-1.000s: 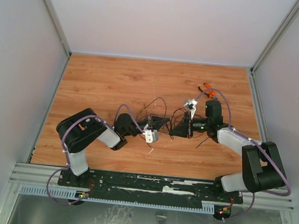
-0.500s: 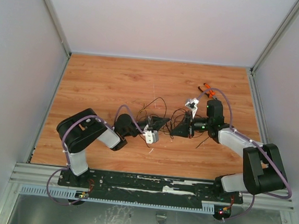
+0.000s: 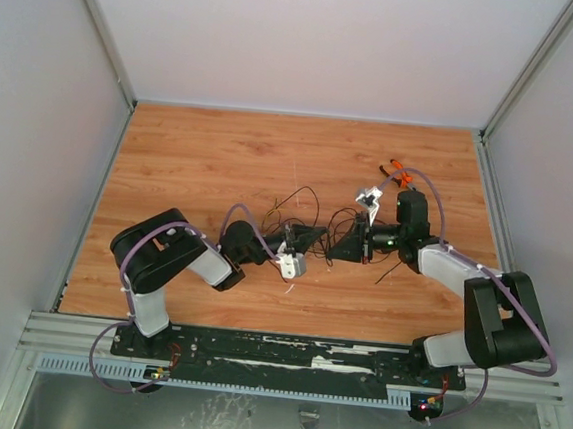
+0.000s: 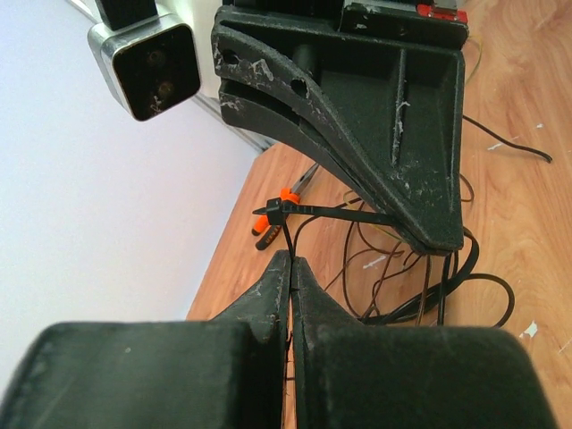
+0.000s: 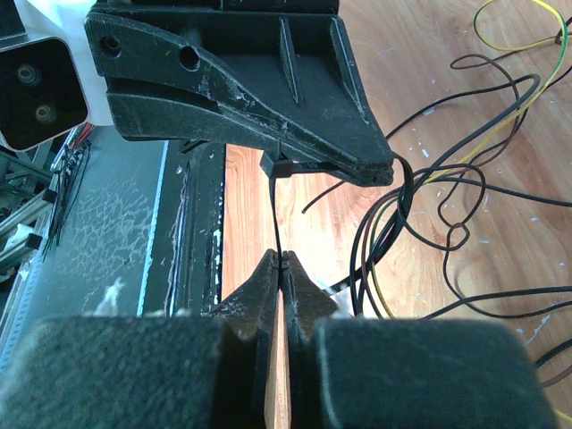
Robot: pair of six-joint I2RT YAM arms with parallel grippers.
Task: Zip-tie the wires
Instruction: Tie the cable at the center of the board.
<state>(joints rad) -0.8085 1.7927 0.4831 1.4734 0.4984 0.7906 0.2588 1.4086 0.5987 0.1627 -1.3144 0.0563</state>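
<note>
The wires (image 3: 302, 204) are thin dark strands in loose loops on the wooden table, between the two arms. My left gripper (image 3: 314, 239) and right gripper (image 3: 332, 249) meet tip to tip over them. In the left wrist view my left gripper (image 4: 291, 261) is shut on a black zip tie (image 4: 332, 211) whose strap runs to the right gripper's fingers (image 4: 402, 134). Seen from the right wrist, my right gripper (image 5: 282, 260) is shut on the zip tie's thin strap (image 5: 273, 210), which rises to its head beside the left gripper's fingers (image 5: 259, 98). A band of the tie rings the wires (image 5: 404, 207).
Orange-handled pliers (image 3: 395, 171) lie at the back right, also visible in the left wrist view as pliers (image 4: 266, 234). Stray wire ends (image 5: 500, 80) spread over the wood. White side walls enclose the table (image 3: 201, 157), and a black rail (image 3: 295, 351) runs along the near edge.
The left wrist has edged slightly right and nearer. Both grippers stay shut on the zip tie and the wires lie as before.
</note>
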